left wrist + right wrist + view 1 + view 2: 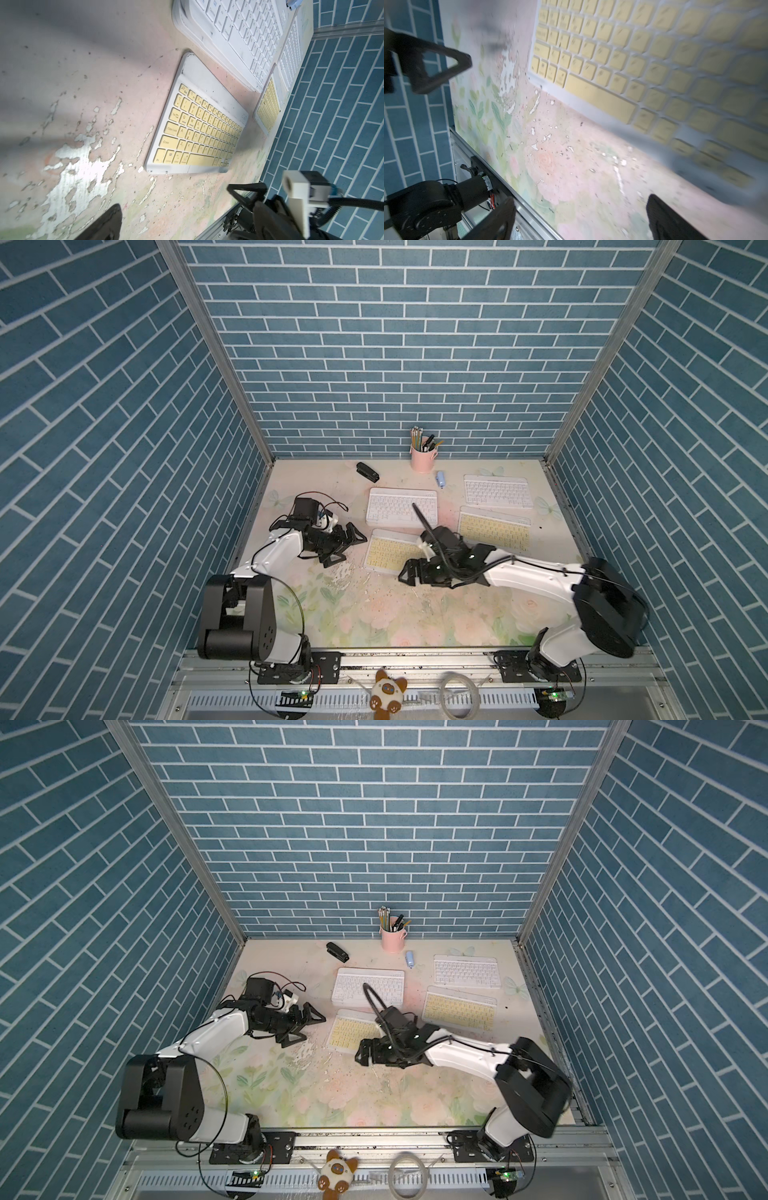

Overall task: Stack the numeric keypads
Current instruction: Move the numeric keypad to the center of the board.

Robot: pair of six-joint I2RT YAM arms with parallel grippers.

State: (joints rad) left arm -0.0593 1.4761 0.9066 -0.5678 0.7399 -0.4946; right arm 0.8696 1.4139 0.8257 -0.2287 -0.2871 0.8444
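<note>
The right pincer (405, 572) is spread to its widest and holds nothing. It sits low over the mat at the near edge of the yellow-keyed keypad (388, 553), which lies flat just beside it. The step looks like a grasp of that edge, so work 1 finger under the flush rim before closing. Just beyond the keypad lies the white-keyed stack (401, 507), seemingly several deep; set the keypad square on it. The left pincer (343, 545), open and empty, waits past the keypad's other end.
</note>
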